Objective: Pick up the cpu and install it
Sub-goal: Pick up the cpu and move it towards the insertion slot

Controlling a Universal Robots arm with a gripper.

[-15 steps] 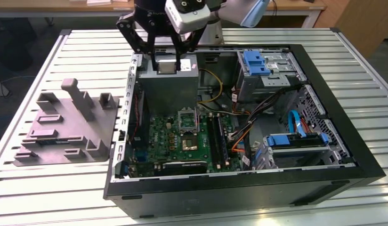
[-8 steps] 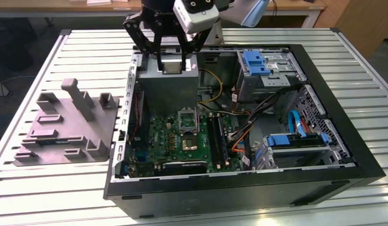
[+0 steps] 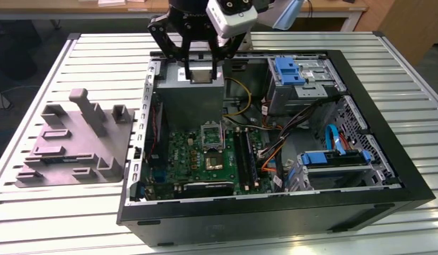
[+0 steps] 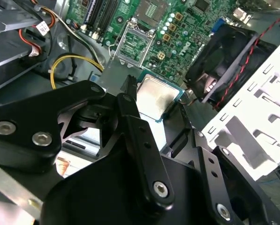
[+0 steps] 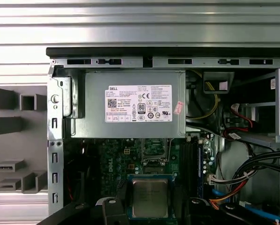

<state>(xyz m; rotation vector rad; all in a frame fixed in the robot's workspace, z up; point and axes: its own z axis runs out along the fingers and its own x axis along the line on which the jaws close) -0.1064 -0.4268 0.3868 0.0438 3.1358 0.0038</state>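
Observation:
The cpu (image 4: 156,96), a small flat square chip with a pale silver top, is held level between my black fingers (image 4: 130,89). My gripper (image 3: 201,71) is shut on the cpu (image 3: 200,74), hanging above the grey power supply (image 3: 187,98) at the far side of the open computer case. In the first wrist view the cpu (image 5: 150,198) lies between the fingertips of my gripper (image 5: 150,208). The black motherboard socket (image 3: 214,158), with its metal frame swung open, lies nearer the camera than the chip.
The open black case (image 3: 276,212) holds drive bays with blue brackets (image 3: 288,70), cables (image 3: 304,127) and a fan (image 4: 224,56). A large grey moulded tray (image 3: 70,143) sits on the slatted table (image 3: 418,133) at the exterior view's left.

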